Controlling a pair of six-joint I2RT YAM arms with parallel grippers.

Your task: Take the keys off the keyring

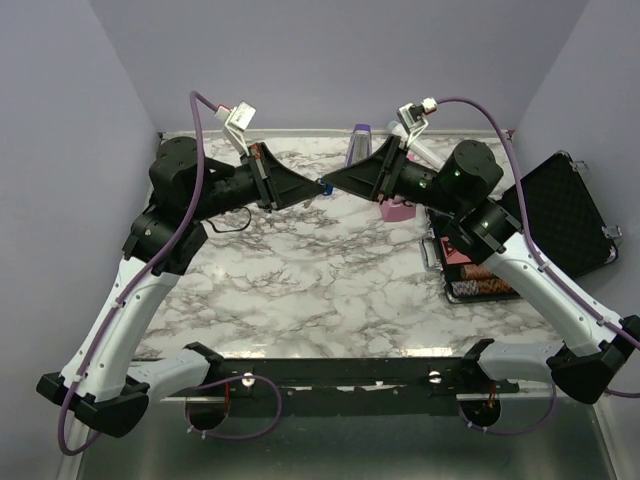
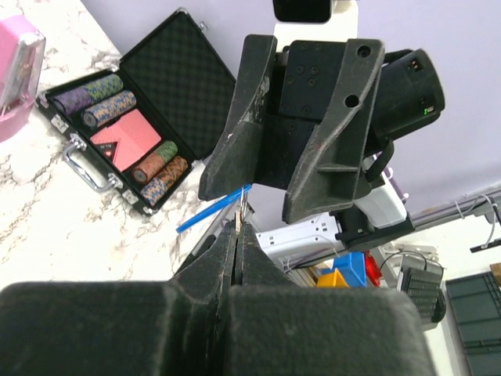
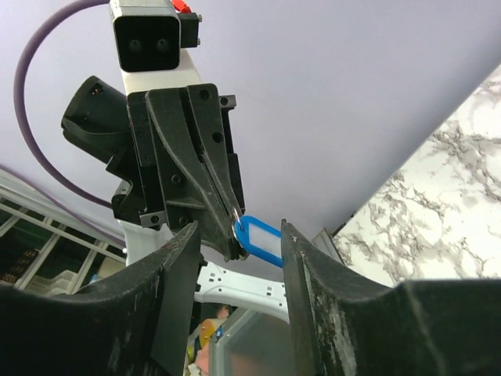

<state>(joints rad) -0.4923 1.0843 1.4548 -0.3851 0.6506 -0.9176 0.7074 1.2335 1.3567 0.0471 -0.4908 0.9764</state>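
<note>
Well above the table, keys midair

Top cam: high behind the bases, looks down on the whole table. Wrist cams face each other close-up: left's sees the right pincer, right's sees the left pincer. All three share the blue key tag.

Bright, even, diffuse light; faint soft shadows; wrist-view foregrounds dark and slightly blurred.
</note>
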